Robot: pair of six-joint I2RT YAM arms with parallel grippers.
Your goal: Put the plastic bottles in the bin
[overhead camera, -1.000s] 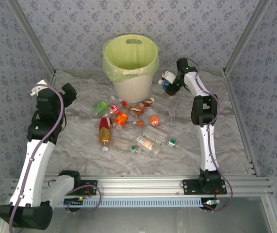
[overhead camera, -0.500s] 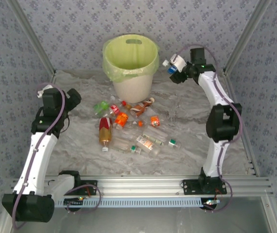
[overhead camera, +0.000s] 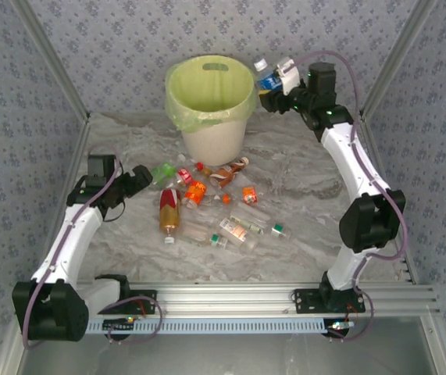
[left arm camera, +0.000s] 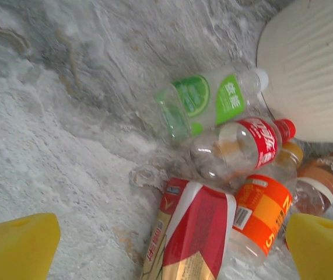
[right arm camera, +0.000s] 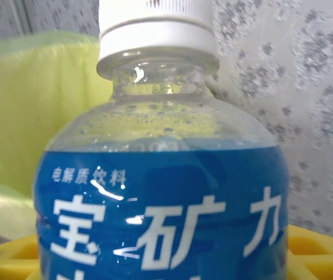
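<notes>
- Beside the right edge of the bin [overhead camera: 213,134], up in the air, the right gripper [overhead camera: 274,87] is clamped on a blue-label bottle [overhead camera: 265,76]. Its white cap [right arm camera: 154,29] and smooth clear shoulder are seen close from the right wrist.
- The bin is round and cream with a ribbed wall, lined with a thin yellow-green bag [overhead camera: 207,87].
- The left gripper [overhead camera: 140,179] is low over the table, its yellow foam fingers [left arm camera: 17,245] wide apart.
- Ahead of those fingers lie a green-label bottle [left arm camera: 204,105], a red-capped clear bottle [left arm camera: 239,146], an orange-label bottle [left arm camera: 259,213] and a flattened red-gold bottle [left arm camera: 192,233].
- The other plastic bottles [overhead camera: 238,226] lie in a loose heap on the wrinkled marbled cover [overhead camera: 308,203], in front of the bin.
</notes>
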